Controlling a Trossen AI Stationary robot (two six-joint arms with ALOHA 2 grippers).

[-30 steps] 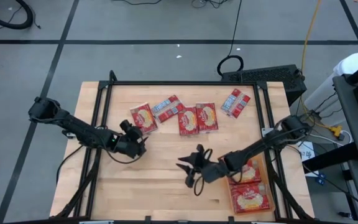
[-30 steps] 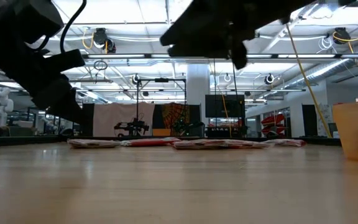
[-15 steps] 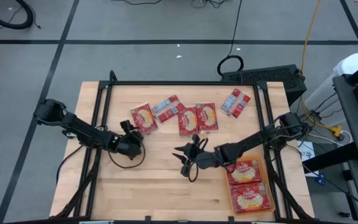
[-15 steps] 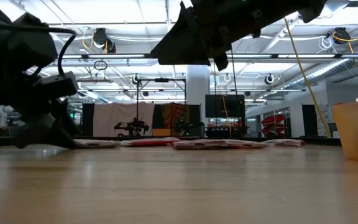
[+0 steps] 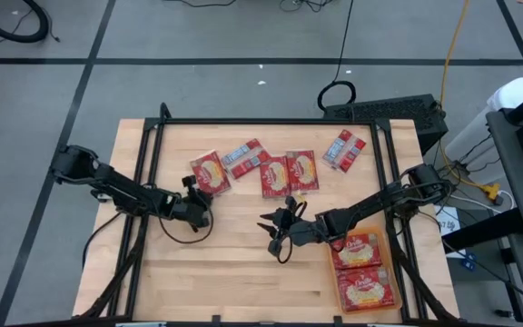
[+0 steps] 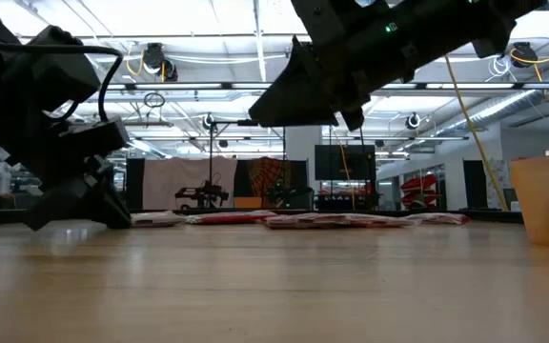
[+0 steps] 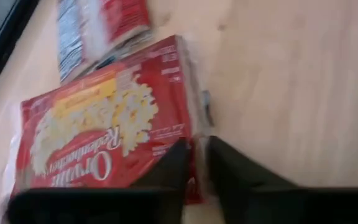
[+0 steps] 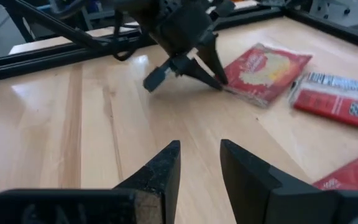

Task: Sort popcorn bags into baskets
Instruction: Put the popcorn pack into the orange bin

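Several red popcorn bags lie flat along the table's far side; the leftmost (image 5: 210,173) shows a yellow popcorn picture (image 7: 98,134). My left gripper (image 5: 197,202) is down at the table at this bag's near corner, its fingers nearly together around the bag's edge. My right gripper (image 5: 275,227) hovers open and empty above mid-table, its fingers (image 8: 166,165) pointing toward the left gripper. The orange basket (image 5: 395,289) at the near right holds two bags (image 5: 361,251). My left gripper pinches the leftmost bag's edge at its near corner (image 7: 196,186) between its two fingers. The fingers slant down from the table's near-left side. The bag lies flat on the table. The right wrist view shows the fingertips (image 8: 215,76) at that corner.
Other bags lie at the far side: a grey-white panel one (image 5: 243,156), two side by side (image 5: 289,173), and one at the far right (image 5: 343,149). The black frame rail (image 5: 261,122) rims the table. Bare wood spans the near half. The basket also shows in the low view (image 6: 546,195).
My left gripper has gone down to the table, reaching the leftmost bag's near corner. My right gripper has moved from beside the basket toward the far edge and a little left, staying open above the table. The bags have not moved.
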